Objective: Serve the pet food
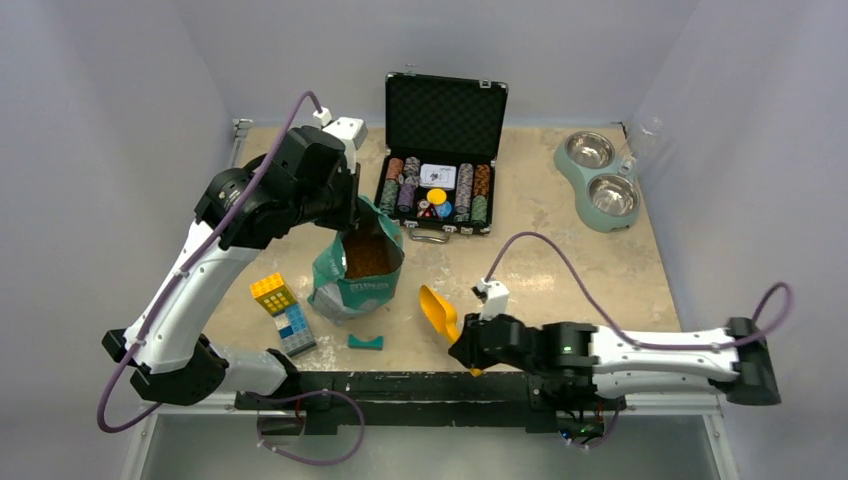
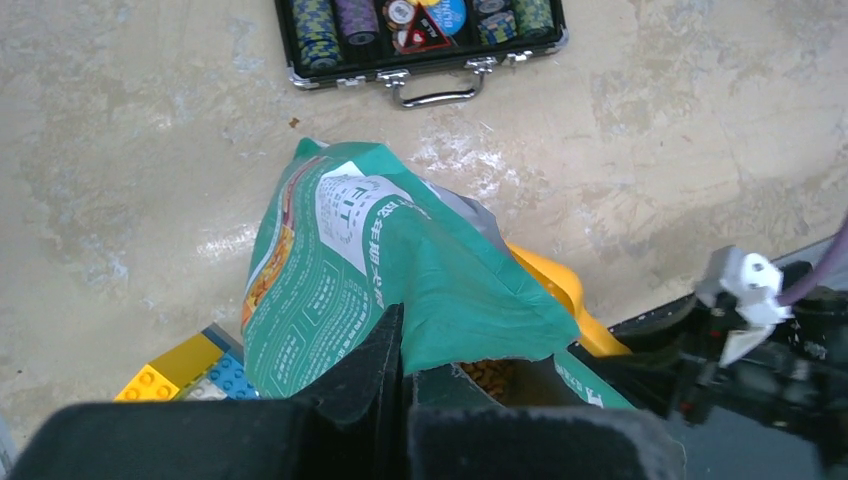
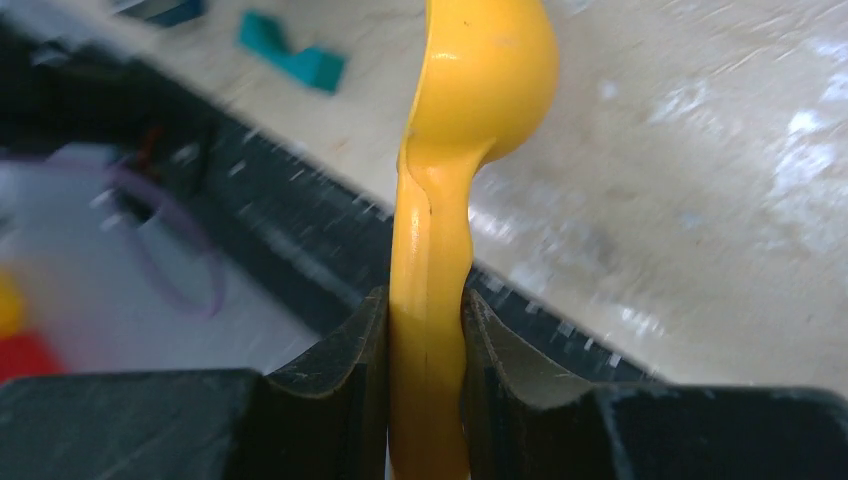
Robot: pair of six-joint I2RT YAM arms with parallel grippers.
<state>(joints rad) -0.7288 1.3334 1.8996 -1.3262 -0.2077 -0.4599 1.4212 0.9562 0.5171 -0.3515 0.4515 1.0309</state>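
A teal-green pet food bag (image 1: 355, 280) stands open at the table's middle left, with brown kibble (image 1: 368, 256) showing in its mouth. My left gripper (image 1: 352, 215) is shut on the bag's far rim and holds it up; in the left wrist view the bag (image 2: 400, 270) hangs from the pinched fingers (image 2: 385, 350) and kibble (image 2: 490, 375) shows inside. My right gripper (image 1: 462, 350) is shut on the handle of a yellow scoop (image 1: 440, 310), which it holds just right of the bag. The scoop (image 3: 470, 110) looks empty. The double pet bowl (image 1: 598, 180) sits at the far right.
An open black case of poker chips (image 1: 440, 170) stands behind the bag. Coloured toy bricks (image 1: 283, 312) lie left of the bag, and a small teal block (image 1: 365, 342) lies in front of it. A black strip (image 1: 420, 385) runs along the near table edge.
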